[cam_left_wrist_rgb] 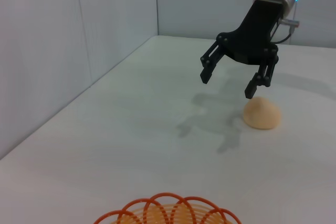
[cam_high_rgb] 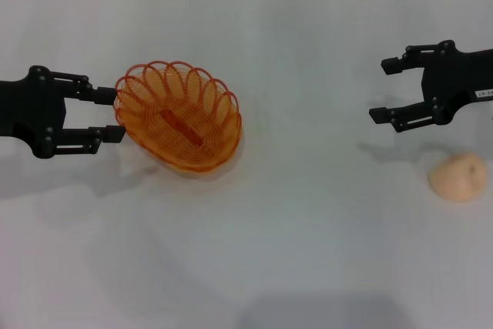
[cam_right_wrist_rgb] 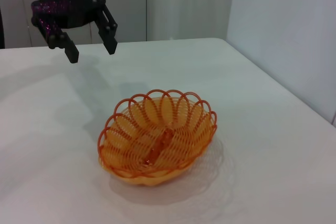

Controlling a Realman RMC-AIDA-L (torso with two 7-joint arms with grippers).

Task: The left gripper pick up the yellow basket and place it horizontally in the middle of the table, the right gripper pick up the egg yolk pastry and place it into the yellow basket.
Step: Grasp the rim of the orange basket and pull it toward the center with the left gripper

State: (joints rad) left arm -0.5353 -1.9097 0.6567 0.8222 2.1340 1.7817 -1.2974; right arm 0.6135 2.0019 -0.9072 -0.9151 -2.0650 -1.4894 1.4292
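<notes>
The plain white flat table (cam_high_rgb: 308,252) holds the oval orange-yellow wire basket (cam_high_rgb: 179,115), left of the middle. The black left gripper (cam_high_rgb: 115,115) hangs partly open beside its rim, holding nothing. The black right gripper (cam_high_rgb: 377,88) hangs wide open and empty above the small round peach-beige egg yolk pastry (cam_high_rgb: 458,177).

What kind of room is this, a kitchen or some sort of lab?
Probably a robot test lab, not a kitchen: a bare white table boxed in by plain pale wall panels, two black claws, left and right, and only a yellow basket and one pastry.
</notes>
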